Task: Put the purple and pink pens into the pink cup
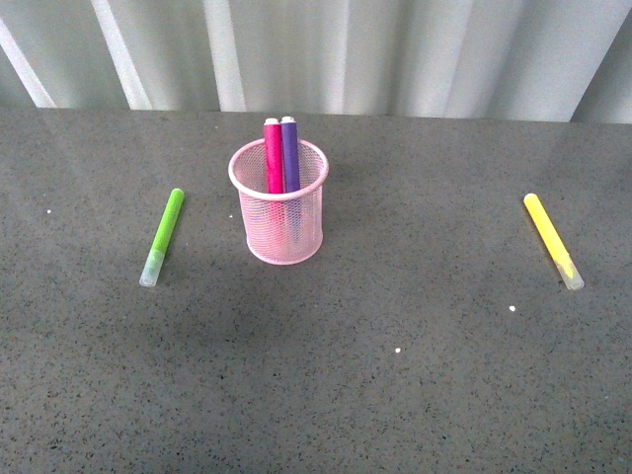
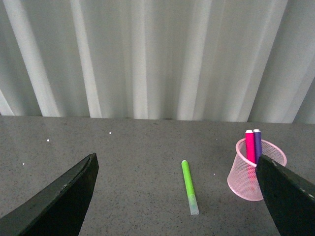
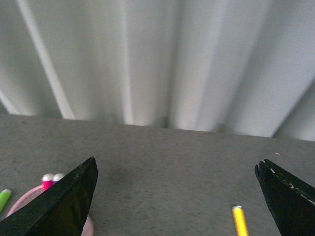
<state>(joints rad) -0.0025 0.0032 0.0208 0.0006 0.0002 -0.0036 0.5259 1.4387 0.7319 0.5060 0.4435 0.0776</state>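
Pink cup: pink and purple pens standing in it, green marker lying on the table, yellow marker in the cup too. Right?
Not quite. The yellow marker is not in the pink cup; the front view shows it lying on the table, well off to the cup's right. The rest holds: the pink pen and purple pen stand in the cup, and the green marker lies on the table.

Left gripper (image 2: 177,196) and right gripper (image 3: 177,196) both gape wide, empty.
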